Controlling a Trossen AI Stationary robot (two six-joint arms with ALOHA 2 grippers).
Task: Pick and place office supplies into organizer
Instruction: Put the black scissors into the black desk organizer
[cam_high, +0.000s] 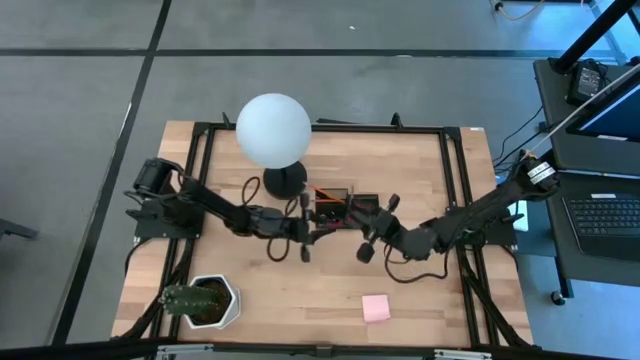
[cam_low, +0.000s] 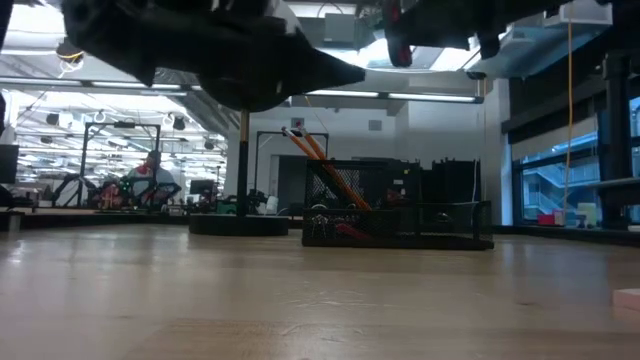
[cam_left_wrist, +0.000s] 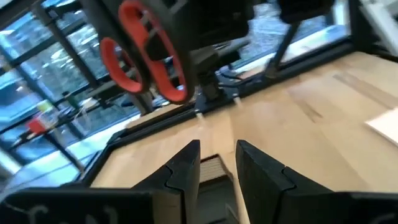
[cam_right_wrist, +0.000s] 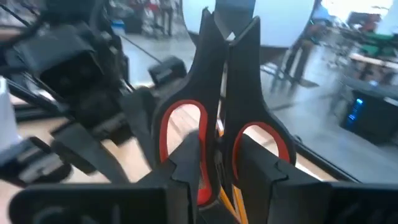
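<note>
The red-handled scissors (cam_right_wrist: 217, 93) are up in the air in my right gripper (cam_right_wrist: 219, 163), which is shut on them near the organizer (cam_high: 340, 207). Their red loops (cam_left_wrist: 146, 59) also show in the left wrist view. The black organizer (cam_low: 400, 212) stands on the table beside the lamp's base, with orange pencils (cam_low: 322, 165) leaning in it. My left gripper (cam_left_wrist: 216, 165) is open with nothing between its fingers, level above the table and facing the scissors from the left. The pink sticky-note pad (cam_high: 376, 308) lies flat near the front edge. My right gripper pinches the scissors at their handle end, where the two red-lined loops meet (cam_right_wrist: 217, 140). One fingertip (cam_right_wrist: 189, 158) stands over each loop's lower part. The dark tapered end (cam_right_wrist: 229, 25) points away past the fingers. The scissors are lifted clear of the table.
A white globe lamp (cam_high: 273, 130) on a round black base (cam_high: 285, 181) stands just left of the organizer. A green plant in a white pot (cam_high: 203, 302) sits at the front left. Bare wood lies between the grippers and the front edge.
</note>
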